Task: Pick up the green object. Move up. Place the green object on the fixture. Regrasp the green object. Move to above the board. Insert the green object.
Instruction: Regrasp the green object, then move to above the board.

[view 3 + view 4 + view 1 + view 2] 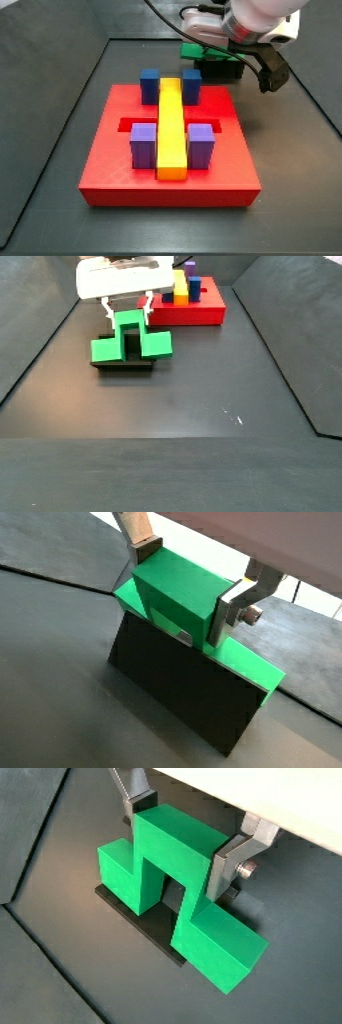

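Observation:
The green object (174, 597) is a stepped bright green block with a raised middle and two lower wings. It rests on the dark fixture (187, 702), alongside its upright plate, as both wrist views show (174, 853). My gripper (183, 590) stands over it, its silver fingers (227, 868) pressed against both sides of the raised middle, shut on the block. In a side view the gripper (127, 313) sits on top of the green object (127, 344), which rests on the fixture (127, 366). The red board (160, 180) lies apart from them.
The board carries a long yellow bar (171, 130), blue blocks (150, 85) and purple blocks (143, 145). In a side view the board (201, 313) lies behind and to the right of the fixture. Dark mat floor (201, 436) surrounds everything, ringed by low walls.

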You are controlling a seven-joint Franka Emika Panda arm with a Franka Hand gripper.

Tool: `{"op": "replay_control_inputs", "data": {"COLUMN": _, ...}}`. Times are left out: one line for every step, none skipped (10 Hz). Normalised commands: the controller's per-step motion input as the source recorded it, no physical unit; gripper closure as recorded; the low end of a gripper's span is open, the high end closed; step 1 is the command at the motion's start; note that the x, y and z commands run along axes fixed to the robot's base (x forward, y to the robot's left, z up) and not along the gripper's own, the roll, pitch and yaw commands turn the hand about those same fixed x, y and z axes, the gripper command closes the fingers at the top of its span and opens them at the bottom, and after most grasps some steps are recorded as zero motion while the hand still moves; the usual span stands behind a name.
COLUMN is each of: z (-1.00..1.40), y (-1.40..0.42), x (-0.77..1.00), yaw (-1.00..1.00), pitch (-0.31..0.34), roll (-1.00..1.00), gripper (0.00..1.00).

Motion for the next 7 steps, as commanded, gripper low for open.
{"op": "replay_control_inputs", "data": {"z": 0.00, "y": 0.00, "x": 0.00, "yaw": 0.00, "pitch": 0.000, "roll": 0.00, "gripper": 1.00}}
{"op": "replay_control_inputs", "data": {"z": 0.00, "y": 0.00, "x": 0.00, "yaw": 0.00, "pitch": 0.000, "roll": 0.00, "gripper": 1.00}}
{"op": "replay_control_inputs", "data": {"z": 0.00, "y": 0.00, "x": 0.00, "yaw": 0.00, "pitch": 0.000, "roll": 0.00, "gripper": 1.00}}
{"op": "replay_control_inputs", "data": {"z": 1.40, "y": 0.00, "x": 0.00, "yaw": 0.00, "pitch": 0.000, "roll": 0.00, "gripper": 1.00}}
{"op": "replay_control_inputs", "data": {"z": 1.40, "y": -0.01, "x": 0.00, "yaw": 0.05, "pitch": 0.014, "roll": 0.00, "gripper": 1.00}}
{"op": "replay_control_inputs", "data": {"z": 1.40, "y": -0.02, "x": -0.02, "yaw": 0.04, "pitch": 0.023, "roll": -0.03, "gripper": 1.00}}
{"op": "replay_control_inputs", "data": {"z": 1.40, "y": -0.01, "x": -0.01, "yaw": 0.03, "pitch": 0.020, "roll": 0.00, "gripper": 1.00}}
